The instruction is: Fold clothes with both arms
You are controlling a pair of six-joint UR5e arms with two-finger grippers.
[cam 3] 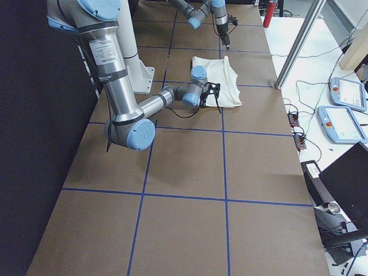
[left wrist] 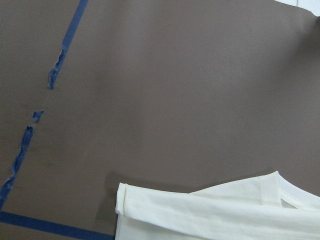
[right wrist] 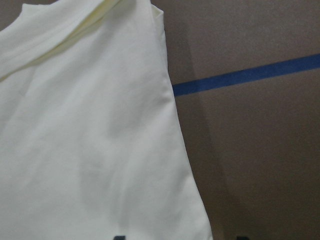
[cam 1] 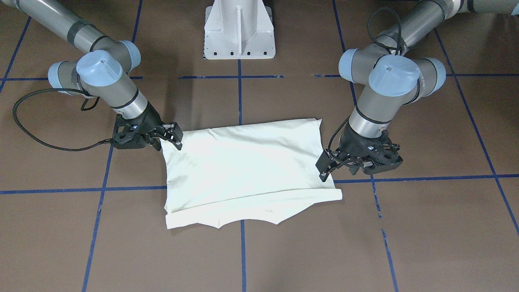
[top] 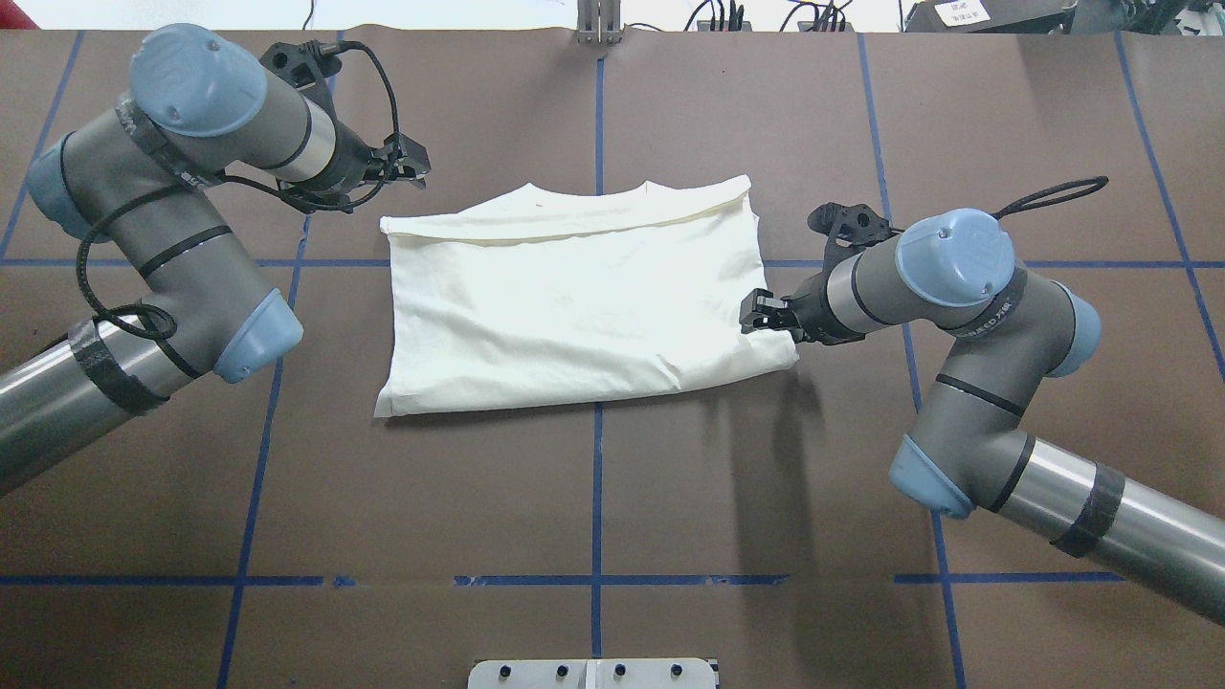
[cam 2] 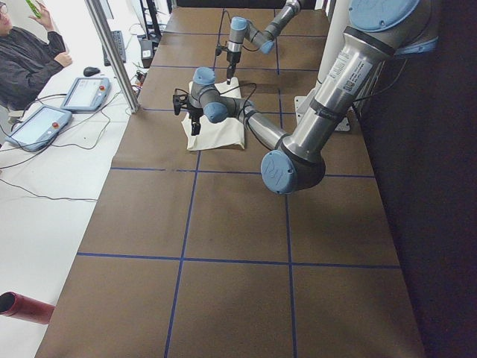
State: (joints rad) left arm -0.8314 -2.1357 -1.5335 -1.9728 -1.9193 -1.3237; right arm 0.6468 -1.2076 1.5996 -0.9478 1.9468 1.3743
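Found the fingers of the right gripper (cam 1: 176, 136) spread apart at the shirt's side edge, clamped on nothing. In the right wrist view, saw one dark tip over cloth and the other over bare table. Read the fingers of the left gripper (top: 413, 161) as apart too and empty, poised just beyond the far corner on the opposite side, apparently clear of the fabric. Located the shirt (cam 1: 243, 162) flat at the table's centre between both grippers, folded into a rough rectangle, plain cream side up, print out of sight, with a folded band along the operators' edge.

Judged the main hazard as a single-layer pinch, with the stack dragged open by a close on the top ply alone. Judged a skewed crease likely from uneven lift between the arms.

Noted a brown table (cam 1: 405, 235) gridded with blue tape (cam 1: 425, 177) and a white pedestal base (cam 1: 239, 32). In the side views, noted an operator (cam 2: 30, 60), teach pendants (cam 3: 344, 93) and an aluminium post (cam 2: 112, 52).
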